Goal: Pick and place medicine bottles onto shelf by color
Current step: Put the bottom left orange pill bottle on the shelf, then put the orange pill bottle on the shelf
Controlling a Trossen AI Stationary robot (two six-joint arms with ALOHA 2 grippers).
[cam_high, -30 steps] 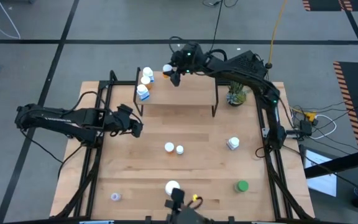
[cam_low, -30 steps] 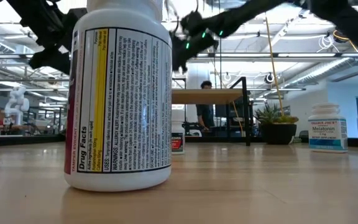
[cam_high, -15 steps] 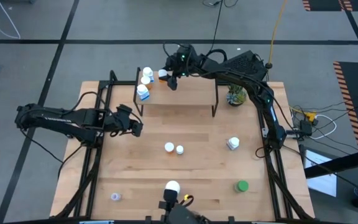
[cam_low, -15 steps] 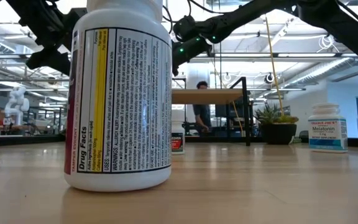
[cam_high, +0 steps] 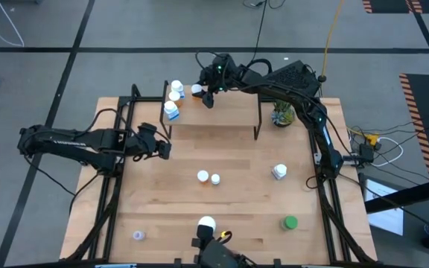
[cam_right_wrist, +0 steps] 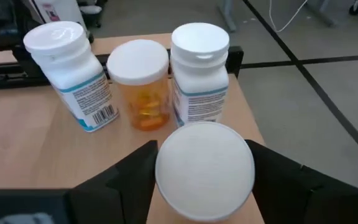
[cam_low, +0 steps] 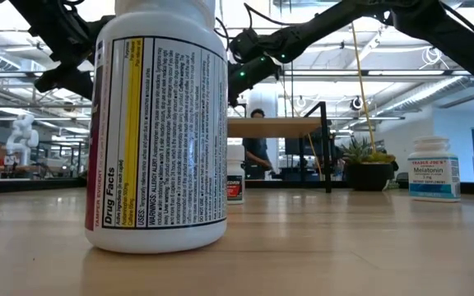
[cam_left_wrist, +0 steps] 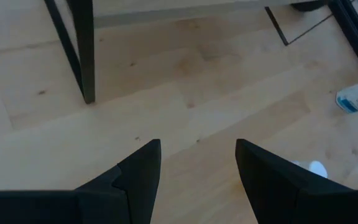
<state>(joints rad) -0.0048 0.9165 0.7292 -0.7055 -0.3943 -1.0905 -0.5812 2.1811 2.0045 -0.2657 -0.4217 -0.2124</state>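
- Over the back-left end of the shelf [cam_high: 222, 112], our right gripper [cam_right_wrist: 205, 180] is open around a round, smooth white-capped bottle [cam_right_wrist: 205, 169], one dark angular finger on each side of the cap.
- Just beyond that bottle, three more stand upright on the pale wood: a white bottle with a blue-edged label [cam_right_wrist: 70, 73], a translucent orange bottle [cam_right_wrist: 140, 87] with a flat white cap, and a second white bottle with a blue label [cam_right_wrist: 199, 68]. These three stand close together near the shelf's left edge.
- We see the shelf as a light wooden board on thin black metal legs, at the far side of the table [cam_high: 237, 201].
- Our left gripper [cam_left_wrist: 197, 163] hovers over the table's left side, its two matte black fingers apart and gripping nothing, aimed at bare wood grain near one black shelf leg.
- Other bottles dot the tabletop: two small white caps [cam_high: 208, 177] in the middle, a white one [cam_high: 278, 172] to the right, a green-capped one [cam_high: 290, 222], a pale purple one [cam_high: 138, 236], and a large white one [cam_low: 156, 123] at the front edge.
- A spiky green potted plant [cam_high: 283, 113] sits beside the shelf's right end.
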